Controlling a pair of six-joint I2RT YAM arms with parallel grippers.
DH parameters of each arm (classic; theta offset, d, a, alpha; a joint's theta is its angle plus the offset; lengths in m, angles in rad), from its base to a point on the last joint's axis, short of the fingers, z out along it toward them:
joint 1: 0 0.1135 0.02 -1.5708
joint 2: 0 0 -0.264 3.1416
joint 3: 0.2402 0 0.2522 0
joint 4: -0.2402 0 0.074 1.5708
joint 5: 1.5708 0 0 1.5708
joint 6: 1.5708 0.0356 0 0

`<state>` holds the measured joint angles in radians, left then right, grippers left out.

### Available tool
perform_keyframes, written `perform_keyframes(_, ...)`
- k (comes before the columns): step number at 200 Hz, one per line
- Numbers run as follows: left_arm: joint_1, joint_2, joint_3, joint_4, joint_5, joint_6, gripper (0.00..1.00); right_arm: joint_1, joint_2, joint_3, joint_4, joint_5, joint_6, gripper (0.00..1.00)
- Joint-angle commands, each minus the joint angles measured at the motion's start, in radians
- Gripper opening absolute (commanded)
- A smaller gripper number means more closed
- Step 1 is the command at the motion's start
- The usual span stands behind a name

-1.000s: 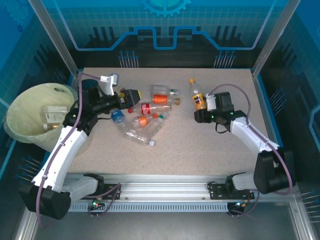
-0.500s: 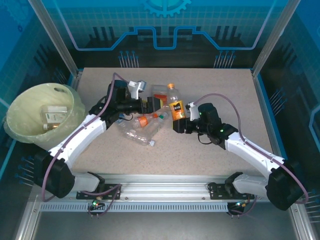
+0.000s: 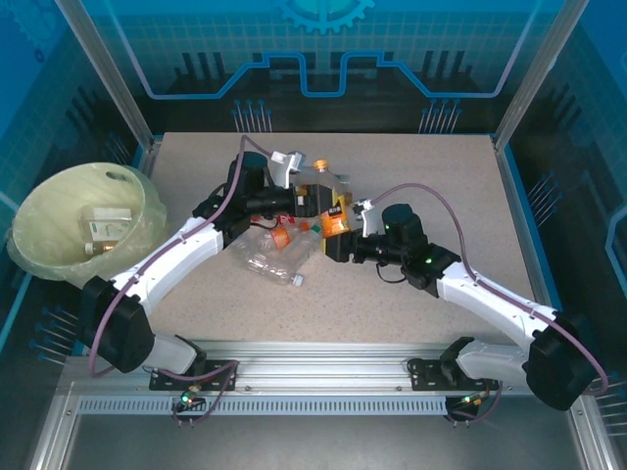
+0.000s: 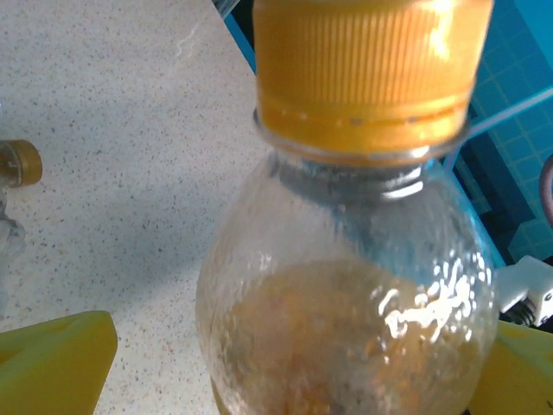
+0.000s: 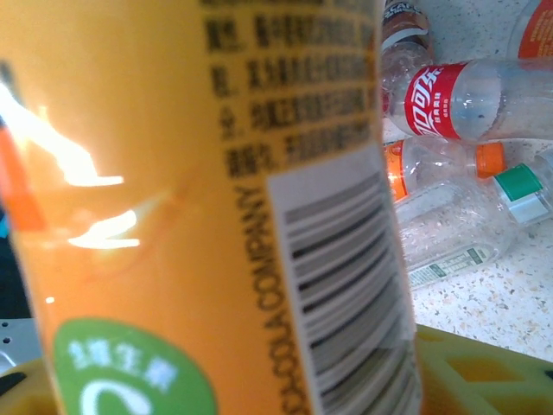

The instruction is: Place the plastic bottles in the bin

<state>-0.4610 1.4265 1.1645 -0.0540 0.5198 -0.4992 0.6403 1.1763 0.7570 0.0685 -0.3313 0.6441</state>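
Note:
An orange-labelled plastic bottle (image 3: 334, 215) with a yellow-orange cap (image 4: 363, 69) stands upright above the table's middle. My right gripper (image 3: 333, 241) is shut on its labelled body (image 5: 173, 216). My left gripper (image 3: 311, 199) is open, and its yellow fingers (image 4: 52, 363) stand on either side of the bottle's clear shoulder (image 4: 346, 320), with a gap showing on the left. Several more plastic bottles (image 3: 271, 262) lie in a pile just left of it, among them a red-labelled one (image 5: 467, 99). The pale yellow-green bin (image 3: 39, 211) sits off the table's left edge with bottles (image 3: 103, 230) inside.
Both arms meet over the pile at the table's centre. Loose bottles with orange (image 5: 489, 158) and green (image 5: 518, 183) caps lie beneath the held one. Metal frame posts (image 3: 108, 78) stand at the far corners. Bare speckled tabletop (image 3: 441, 176) stretches to the right.
The right arm carried the orange-labelled bottle leftward to the centre. The left arm swung right from near the bin, and its open jaws now straddle the bottle's shoulder.

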Motion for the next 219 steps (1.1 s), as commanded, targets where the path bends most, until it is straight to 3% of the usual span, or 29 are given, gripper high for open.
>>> perform_keyframes(1,-0.001,0.032,0.034,0.083,0.012,-0.024,0.96,0.030,0.008,0.009,0.050,-0.054,-0.017,0.47)
perform_keyframes(43,-0.002,0.055,0.000,0.183,0.103,-0.074,0.82,0.036,0.031,0.022,0.094,-0.075,-0.017,0.48)
perform_keyframes(69,-0.002,0.027,-0.017,0.193,0.101,-0.059,0.64,0.042,0.052,0.028,0.113,-0.061,-0.006,0.49)
perform_keyframes(86,-0.002,0.007,-0.021,0.165,0.066,-0.037,0.59,0.042,0.054,0.029,0.111,-0.051,-0.011,0.54)
perform_keyframes(133,-0.002,-0.055,-0.058,0.140,-0.051,0.010,0.55,0.047,0.047,0.053,0.028,-0.020,-0.107,0.69)
perform_keyframes(153,-0.002,-0.080,-0.063,0.119,-0.099,0.030,0.54,0.053,0.034,0.055,-0.005,0.002,-0.156,0.81)
perform_keyframes(183,-0.002,-0.134,-0.054,0.037,-0.224,0.063,0.54,0.077,-0.019,0.056,-0.083,0.147,-0.247,0.96)
perform_keyframes(219,-0.001,-0.208,-0.026,-0.114,-0.383,0.136,0.53,0.083,-0.090,0.030,-0.121,0.293,-0.296,1.00)
